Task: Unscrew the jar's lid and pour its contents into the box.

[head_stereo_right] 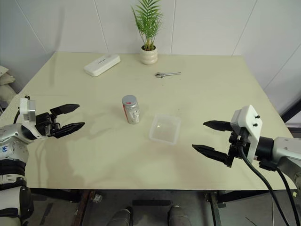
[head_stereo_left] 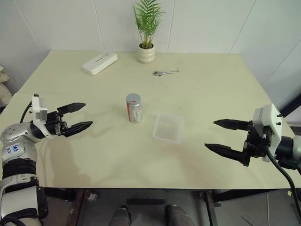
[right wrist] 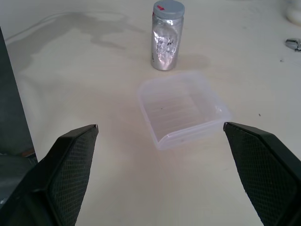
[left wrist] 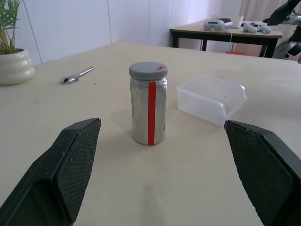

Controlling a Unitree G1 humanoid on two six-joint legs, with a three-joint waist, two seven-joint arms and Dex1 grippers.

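The jar (head_stereo_left: pixel 134 109) stands upright mid-table, silvery with a red stripe (left wrist: pixel 151 113). Its grey lid (left wrist: pixel 148 70) with a small red mark sits on top. Just right of the jar lies the box (head_stereo_left: pixel 168 127), a shallow clear tray that looks empty apart from a tiny speck (right wrist: pixel 162 108). The jar's contents are hidden inside it. My left gripper (head_stereo_left: pixel 76 117) hovers open to the left of the jar, pointing at it, well apart. Over the table's right front, my right gripper (head_stereo_left: pixel 225 136) hangs open, aimed at the box, with nothing between its fingers.
A white oblong case (head_stereo_left: pixel 99 63) lies at the back left. A potted plant (head_stereo_left: pixel 146 47) stands at the back centre, with a small wrench (head_stereo_left: pixel 165 72) to its right. Another table with objects (left wrist: pixel 225 26) stands beyond in the left wrist view.
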